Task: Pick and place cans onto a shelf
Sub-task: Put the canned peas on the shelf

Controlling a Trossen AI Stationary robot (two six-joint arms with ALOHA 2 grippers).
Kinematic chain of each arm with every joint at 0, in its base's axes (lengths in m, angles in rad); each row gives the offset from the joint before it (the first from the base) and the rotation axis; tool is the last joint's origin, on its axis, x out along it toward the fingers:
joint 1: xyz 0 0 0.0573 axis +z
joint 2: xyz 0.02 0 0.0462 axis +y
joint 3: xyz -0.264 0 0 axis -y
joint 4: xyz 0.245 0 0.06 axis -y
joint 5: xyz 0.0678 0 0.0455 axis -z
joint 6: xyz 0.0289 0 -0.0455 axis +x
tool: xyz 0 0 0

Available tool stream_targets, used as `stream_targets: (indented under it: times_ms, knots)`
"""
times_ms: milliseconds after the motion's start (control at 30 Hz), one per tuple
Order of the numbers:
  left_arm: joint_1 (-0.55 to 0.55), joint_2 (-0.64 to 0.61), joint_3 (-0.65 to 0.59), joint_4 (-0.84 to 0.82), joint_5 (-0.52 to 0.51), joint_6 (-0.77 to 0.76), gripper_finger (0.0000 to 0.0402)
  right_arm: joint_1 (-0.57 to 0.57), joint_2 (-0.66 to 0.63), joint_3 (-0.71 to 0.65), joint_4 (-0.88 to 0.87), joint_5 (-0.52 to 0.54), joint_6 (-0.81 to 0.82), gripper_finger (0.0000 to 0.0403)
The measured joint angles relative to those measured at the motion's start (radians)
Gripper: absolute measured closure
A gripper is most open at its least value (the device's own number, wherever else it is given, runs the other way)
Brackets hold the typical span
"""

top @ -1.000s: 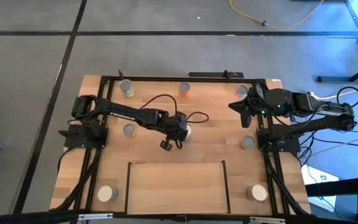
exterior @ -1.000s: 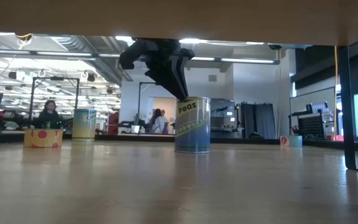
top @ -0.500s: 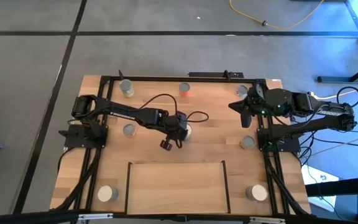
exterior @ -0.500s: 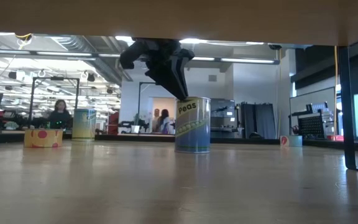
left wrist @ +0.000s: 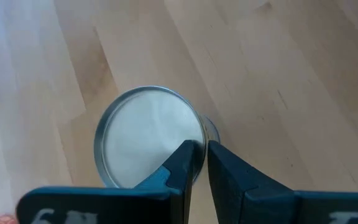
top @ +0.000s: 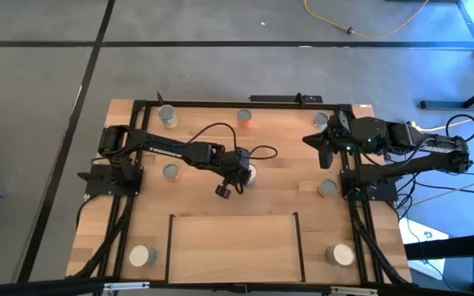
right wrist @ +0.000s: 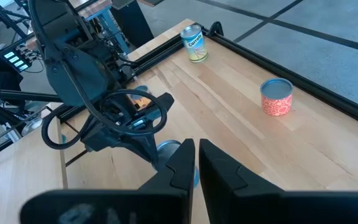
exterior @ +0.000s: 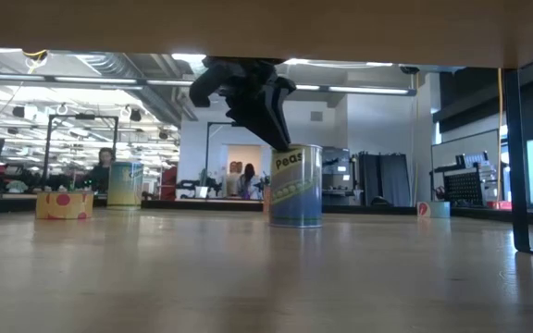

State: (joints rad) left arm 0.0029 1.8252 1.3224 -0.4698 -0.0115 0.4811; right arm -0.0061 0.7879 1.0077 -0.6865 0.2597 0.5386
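Observation:
A can (top: 251, 173) with a white top and a blue-green "Peas" label (exterior: 295, 186) stands upright near the table's middle. My left gripper (top: 240, 170) is shut on its rim, as the left wrist view (left wrist: 202, 163) shows. My right gripper (top: 323, 150) is shut and empty, held above the table's far right part. The shelf (top: 233, 247), a light-wood panel with black bars, lies at the near edge. Other cans stand upright on their bases around the table. My left gripper pinches the can's top rim (left wrist: 199, 142) between its two fingers, one finger (left wrist: 180, 165) over the white lid and one (left wrist: 229, 171) outside the wall. The fingers come slanting down from above (exterior: 280, 134). The can stands upright, its base at table height.
Cans stand at the far edge (top: 168, 116) (top: 244, 117) (top: 321, 120), at mid left (top: 171, 171), at mid right (top: 327, 187) and at both near corners (top: 142, 256) (top: 341, 255). A black cable (top: 257, 153) loops off the left arm. People show in the room behind.
My left gripper has gone a little toward the table's right edge, and the peas can has shifted that way with it and stayed upright.

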Motion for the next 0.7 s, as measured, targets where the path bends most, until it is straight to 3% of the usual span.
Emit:
stream_targets:
  times_ms: [333,700]
  knots:
    - [0.0,0.0,-0.001,0.003,-0.022,0.023,0.0396,0.0,0.0,0.0,0.0,0.0,0.002,0.0375]
    - [0.002,-0.008,-0.003,-0.008,-0.087,-0.031,0.04,0.0,0.0,0.0,0.001,0.0,0.007,0.0375]
